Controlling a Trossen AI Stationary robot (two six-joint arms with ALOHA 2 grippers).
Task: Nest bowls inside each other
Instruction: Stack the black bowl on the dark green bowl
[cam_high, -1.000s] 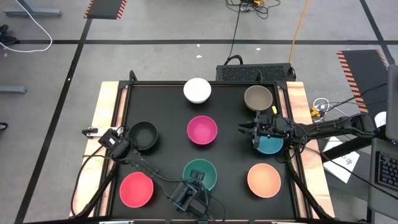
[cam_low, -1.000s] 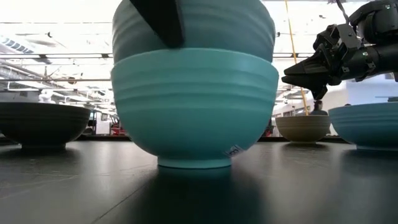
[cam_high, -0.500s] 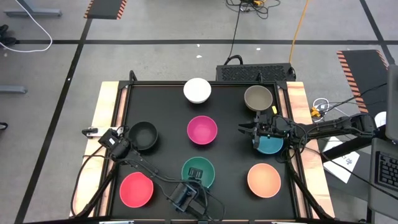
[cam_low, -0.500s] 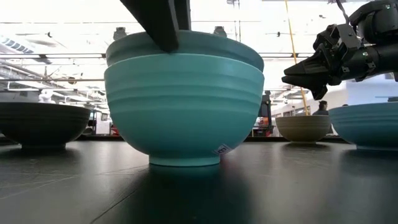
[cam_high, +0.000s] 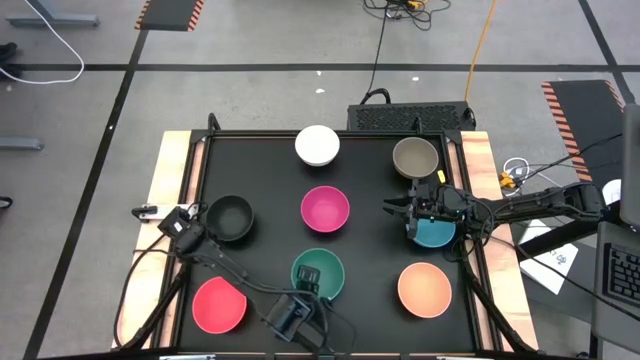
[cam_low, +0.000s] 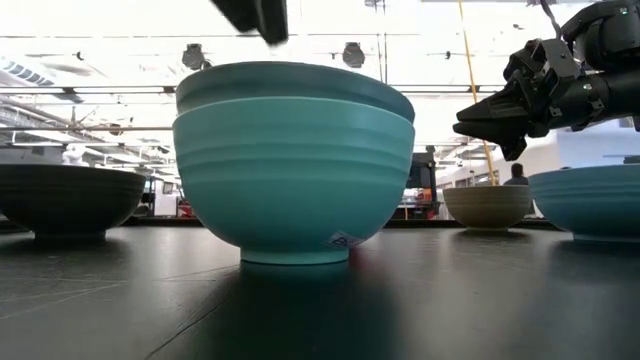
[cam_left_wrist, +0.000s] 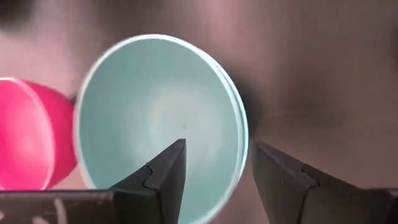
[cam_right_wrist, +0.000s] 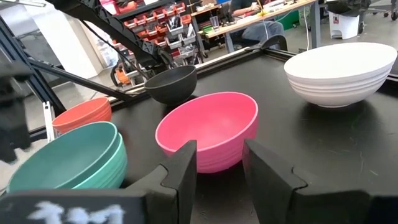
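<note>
Green bowl (cam_high: 318, 274) sits nested in another green bowl (cam_low: 293, 175) on your desk (cam_high: 270, 190). Left pincer (cam_left_wrist: 214, 171) hangs open just above them. Right pincer (cam_high: 390, 208) hovers open over the blue bowl (cam_high: 435, 233).

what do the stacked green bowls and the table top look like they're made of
Green bowls: likely matte plastic or melamine, possibly glazed ceramic; uniform colour, soft sheen, faint ribs round the wall.
Table top: dark smooth mat or laminate; it dimly mirrors the bowls.
</note>
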